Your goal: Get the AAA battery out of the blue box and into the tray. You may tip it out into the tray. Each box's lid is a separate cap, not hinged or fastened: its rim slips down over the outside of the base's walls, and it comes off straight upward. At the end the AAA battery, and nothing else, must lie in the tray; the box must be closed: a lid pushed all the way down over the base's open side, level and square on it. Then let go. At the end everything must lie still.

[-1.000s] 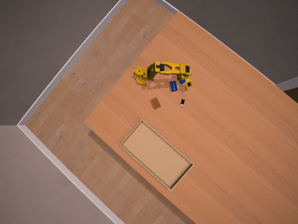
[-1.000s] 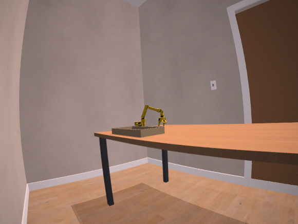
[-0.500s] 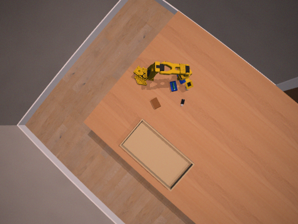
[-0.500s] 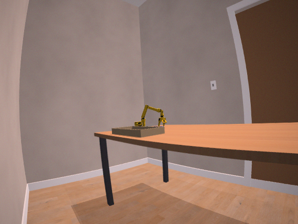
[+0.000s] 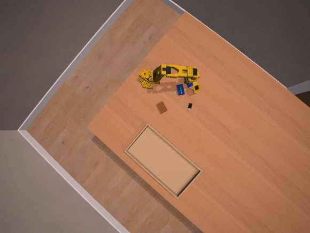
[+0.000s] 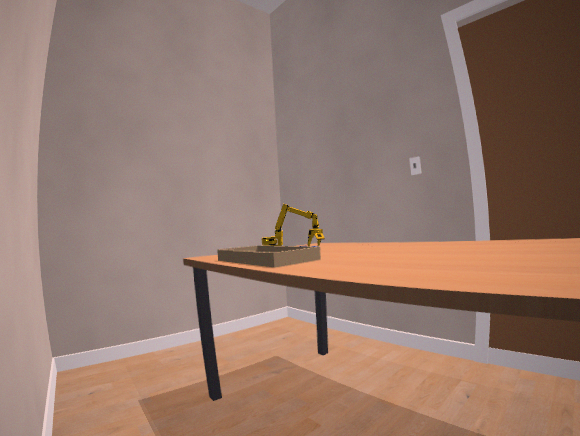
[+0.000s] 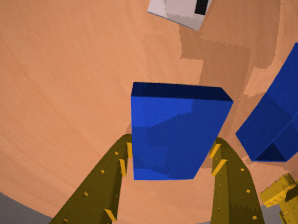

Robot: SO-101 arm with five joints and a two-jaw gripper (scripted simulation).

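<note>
The blue box's base point(image 5: 178, 90) point(image 7: 267, 112) stands open side up on the table, with the green AAA battery point(image 5: 180, 90) inside. In the wrist view the battery is hidden. A blue lid point(image 5: 189, 85) point(image 7: 170, 130) is beside the base, apart from it, under the arm's end. My gripper point(image 5: 190, 84) point(image 6: 314, 243) point(image 7: 173, 144) is slightly open, with its two jaws on either side of the lid and very close to its edges. Whether a jaw still touches it is hard to tell. The tray point(image 5: 161, 160) point(image 6: 245, 257) is empty.
A white thing with a black patch point(image 7: 175, 9) lies just beyond the lid, partly out of the wrist view. A small black and white object point(image 5: 190, 106) and a brown block point(image 5: 161, 107) lie between the box and the tray.
</note>
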